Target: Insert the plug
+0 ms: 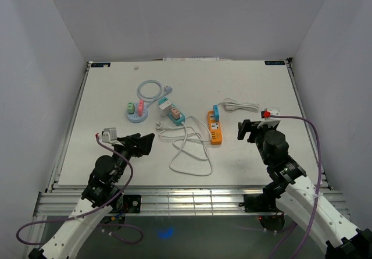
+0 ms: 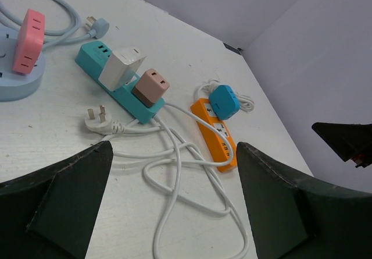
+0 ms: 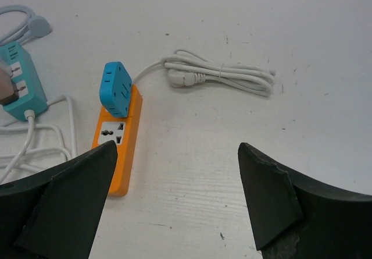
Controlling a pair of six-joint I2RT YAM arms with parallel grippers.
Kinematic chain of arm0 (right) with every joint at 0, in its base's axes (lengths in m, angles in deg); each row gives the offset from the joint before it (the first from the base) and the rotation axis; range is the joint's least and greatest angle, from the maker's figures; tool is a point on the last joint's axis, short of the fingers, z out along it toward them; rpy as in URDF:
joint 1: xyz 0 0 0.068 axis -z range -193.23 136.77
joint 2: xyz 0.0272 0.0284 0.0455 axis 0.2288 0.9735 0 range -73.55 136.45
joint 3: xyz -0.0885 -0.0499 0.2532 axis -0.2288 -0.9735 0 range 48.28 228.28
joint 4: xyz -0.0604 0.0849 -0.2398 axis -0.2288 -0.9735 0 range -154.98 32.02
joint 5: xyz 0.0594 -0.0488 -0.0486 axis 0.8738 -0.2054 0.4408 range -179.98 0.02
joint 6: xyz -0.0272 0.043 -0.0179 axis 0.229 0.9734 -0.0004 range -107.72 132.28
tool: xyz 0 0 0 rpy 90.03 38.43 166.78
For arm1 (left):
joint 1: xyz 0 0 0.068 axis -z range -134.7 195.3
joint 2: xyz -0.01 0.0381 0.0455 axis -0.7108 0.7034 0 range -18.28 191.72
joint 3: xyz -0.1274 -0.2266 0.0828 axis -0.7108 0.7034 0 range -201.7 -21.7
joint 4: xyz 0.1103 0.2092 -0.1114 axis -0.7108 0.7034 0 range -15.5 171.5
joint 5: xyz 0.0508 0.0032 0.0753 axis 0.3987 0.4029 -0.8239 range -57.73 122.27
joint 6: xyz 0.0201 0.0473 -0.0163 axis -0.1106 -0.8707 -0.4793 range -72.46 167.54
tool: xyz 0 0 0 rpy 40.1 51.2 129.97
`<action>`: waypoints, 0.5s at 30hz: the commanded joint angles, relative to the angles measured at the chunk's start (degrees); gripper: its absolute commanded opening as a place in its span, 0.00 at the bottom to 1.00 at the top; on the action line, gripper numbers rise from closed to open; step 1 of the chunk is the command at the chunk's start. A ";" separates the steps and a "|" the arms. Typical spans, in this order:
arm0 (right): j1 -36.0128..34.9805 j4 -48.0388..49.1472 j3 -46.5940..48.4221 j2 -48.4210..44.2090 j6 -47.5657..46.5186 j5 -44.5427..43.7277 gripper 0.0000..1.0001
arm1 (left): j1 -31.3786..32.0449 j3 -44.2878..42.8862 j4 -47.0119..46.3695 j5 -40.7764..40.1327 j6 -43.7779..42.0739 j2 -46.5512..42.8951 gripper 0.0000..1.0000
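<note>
A loose white three-pin plug (image 1: 158, 126) lies on the white table, its cable (image 1: 189, 151) looping toward me; it also shows in the left wrist view (image 2: 97, 121). To its right lies an orange power strip (image 1: 215, 130) with a blue adapter (image 1: 215, 111) on its far end and free sockets nearer me (image 3: 110, 135). My left gripper (image 1: 142, 144) is open and empty, hovering near-left of the plug (image 2: 174, 148). My right gripper (image 1: 251, 130) is open and empty, right of the orange strip (image 3: 177, 147).
A teal power strip (image 1: 172, 112) carries a white adapter (image 2: 121, 67) and a brown one (image 2: 151, 87). A round pale-blue socket base (image 1: 136, 112) with pink and green adapters sits further left. A bundled white cable (image 1: 241, 105) lies behind the right gripper.
</note>
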 commanded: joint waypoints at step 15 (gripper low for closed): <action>-0.02 1.95 -0.07 -2.29 0.79 -0.95 0.89 | -0.31 -1.18 1.49 -1.03 -0.59 2.75 0.98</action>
